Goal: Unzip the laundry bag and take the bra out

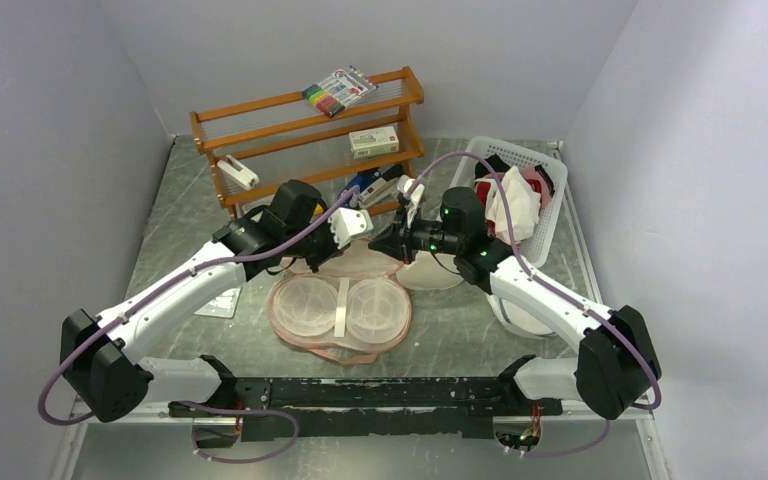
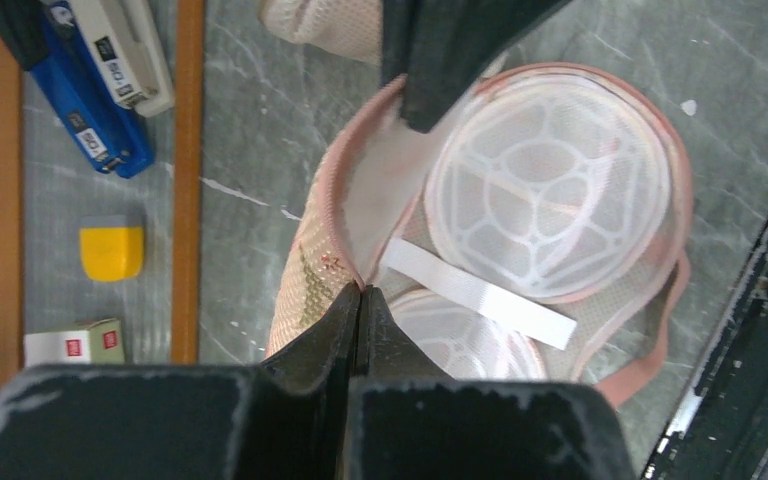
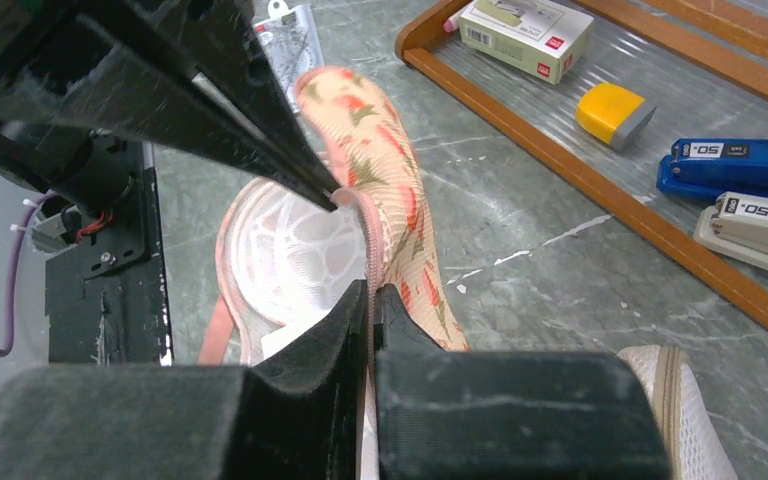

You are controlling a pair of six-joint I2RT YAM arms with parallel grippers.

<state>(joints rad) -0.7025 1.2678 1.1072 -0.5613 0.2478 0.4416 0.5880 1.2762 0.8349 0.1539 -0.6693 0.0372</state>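
Note:
The laundry bag (image 1: 340,312) lies open on the table, two clear round domes and a white strap showing inside. Its floral lid (image 3: 380,170) stands raised behind the domes. My left gripper (image 2: 360,290) is shut on the lid's pink rim; it also shows in the top view (image 1: 365,232). My right gripper (image 3: 372,290) is shut on the same zip edge a little further along, tip to tip with the left one (image 1: 378,242). A white floppy garment (image 1: 513,205), by its look the bra, lies in the basket on a red garment. No bra shows inside the bag.
A cream cone-shaped object (image 1: 430,272) sits right of the bag. The white basket (image 1: 550,195) stands at the back right. A wooden rack (image 1: 310,130) at the back holds staplers (image 3: 740,165), a yellow eraser (image 3: 615,110), boxes and pens. A black rail (image 1: 360,395) runs along the near edge.

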